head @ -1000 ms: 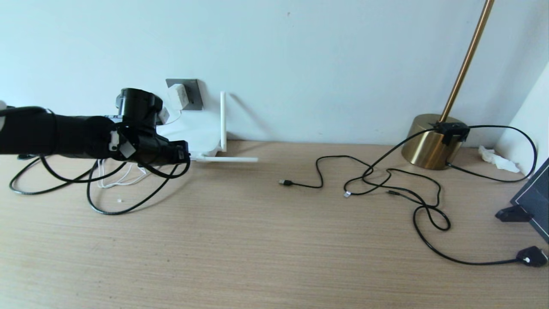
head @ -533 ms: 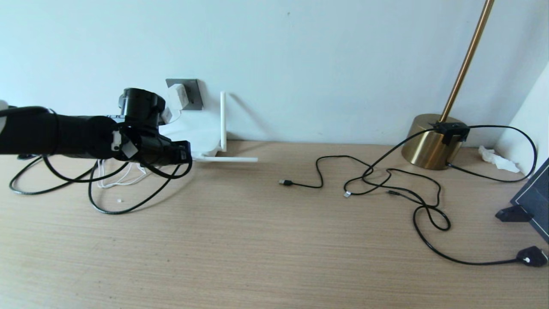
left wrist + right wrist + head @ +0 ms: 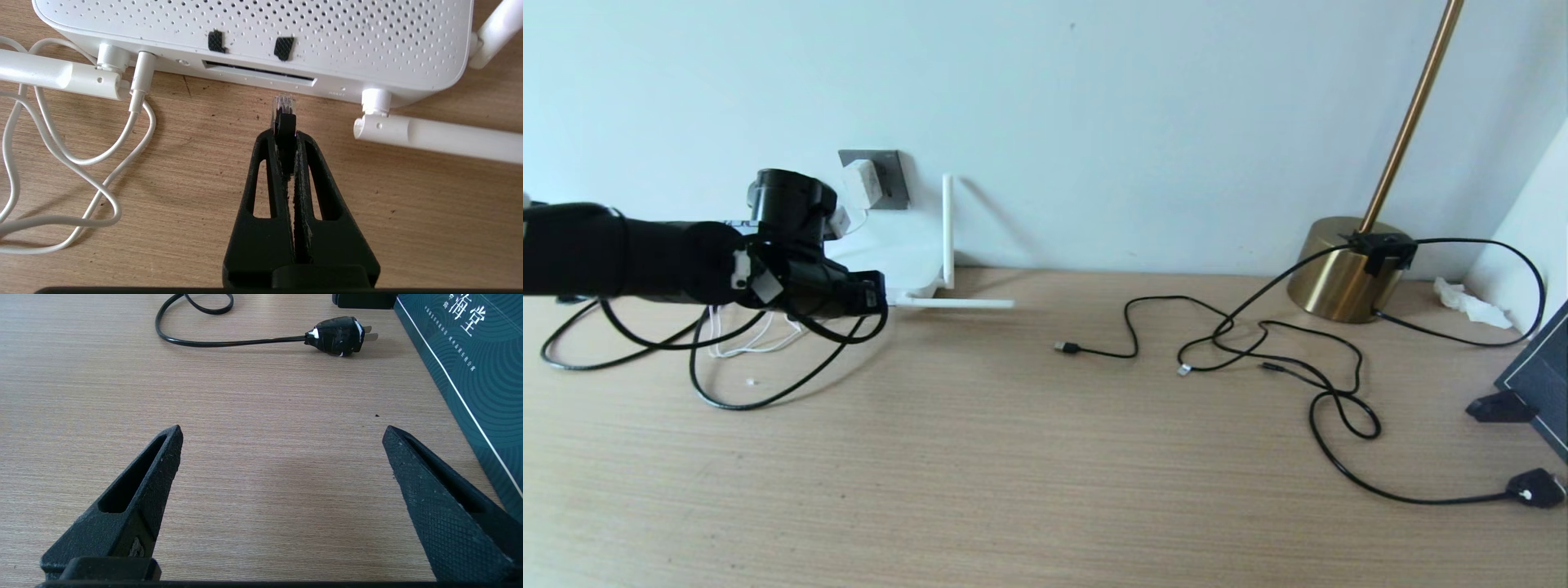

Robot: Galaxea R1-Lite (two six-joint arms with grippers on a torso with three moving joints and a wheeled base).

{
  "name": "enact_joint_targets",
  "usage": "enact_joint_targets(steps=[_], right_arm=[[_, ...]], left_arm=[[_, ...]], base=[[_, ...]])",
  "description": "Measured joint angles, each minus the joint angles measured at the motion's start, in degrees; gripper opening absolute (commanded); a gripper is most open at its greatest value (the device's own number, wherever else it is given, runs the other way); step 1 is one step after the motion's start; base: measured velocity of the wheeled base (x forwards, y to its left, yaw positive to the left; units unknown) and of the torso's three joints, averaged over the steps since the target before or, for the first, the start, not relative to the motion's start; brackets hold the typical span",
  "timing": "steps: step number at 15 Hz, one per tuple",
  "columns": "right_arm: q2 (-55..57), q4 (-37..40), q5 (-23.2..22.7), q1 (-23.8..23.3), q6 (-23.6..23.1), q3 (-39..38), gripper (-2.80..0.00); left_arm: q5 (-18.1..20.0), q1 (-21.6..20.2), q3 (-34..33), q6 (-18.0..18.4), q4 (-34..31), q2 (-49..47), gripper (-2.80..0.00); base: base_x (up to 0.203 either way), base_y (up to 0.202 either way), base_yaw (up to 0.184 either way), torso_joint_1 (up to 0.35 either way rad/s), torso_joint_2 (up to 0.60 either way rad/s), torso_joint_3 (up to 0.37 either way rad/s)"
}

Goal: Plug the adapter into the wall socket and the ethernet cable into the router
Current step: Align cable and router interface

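On the wooden desk [image 3: 1013, 457] by the pale wall, the small white adapter block [image 3: 860, 184] already sits in the dark grey wall socket [image 3: 892, 175]. The left gripper [image 3: 286, 132] pinches the thin black ethernet cable with its clear plug [image 3: 282, 107], just short of the flat white router's [image 3: 261, 36] ports. The right gripper [image 3: 282, 441] hangs wide open, holding nothing.

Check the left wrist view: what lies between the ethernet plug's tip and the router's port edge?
Only a short bare strip of wooden table. The ethernet cable, pinched in the left gripper, is not yet in the router.

Table [image 3: 1013, 457]: pale wood, fine grain, matt. Router [image 3: 261, 36]: smooth white plastic, many tiny holes. Left gripper fingers [image 3: 261, 179]: black plastic, rough and grainy. Lamp base [image 3: 1331, 273]: shiny gold metal.
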State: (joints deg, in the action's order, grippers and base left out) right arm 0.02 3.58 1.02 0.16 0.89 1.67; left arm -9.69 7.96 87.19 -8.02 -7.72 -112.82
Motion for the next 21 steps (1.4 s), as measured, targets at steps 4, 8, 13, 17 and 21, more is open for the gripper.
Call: enact_joint_targets(steps=[4,8,13,17,21], right_arm=[[0.0,0.01,-0.04,-0.02,-0.01,0.0,0.0],[0.0,0.01,-0.01,0.0,-0.01,0.0,0.0],[0.0,0.0,-0.04,0.0,-0.01,0.0,0.0],[0.0,0.0,-0.04,0.0,-0.03,0.0,0.0],[0.0,0.0,-0.04,0.0,0.0,0.0,0.0]], left_arm=[[0.07,-0.67,-0.86,0.97,0.35,0.49,-2.8],[0.18,-1.76,-0.89,0.97,0.56,0.61,-2.8],[0.33,-3.2,-0.81,0.97,0.55,0.66,-2.8],[0.46,-3.92,-0.54,0.97,0.64,0.61,-2.8],[1.12,-4.11,0.31,0.97,0.65,0.09,-2.8]], base=[[0.0,0.0,0.0,0.0,0.0,0.0],[0.0,0.0,0.0,0.0,0.0,0.0],[0.0,0.0,0.0,0.0,0.0,0.0],[0.0,0.0,0.0,0.0,0.0,0.0],[0.0,0.0,0.0,0.0,0.0,0.0]])
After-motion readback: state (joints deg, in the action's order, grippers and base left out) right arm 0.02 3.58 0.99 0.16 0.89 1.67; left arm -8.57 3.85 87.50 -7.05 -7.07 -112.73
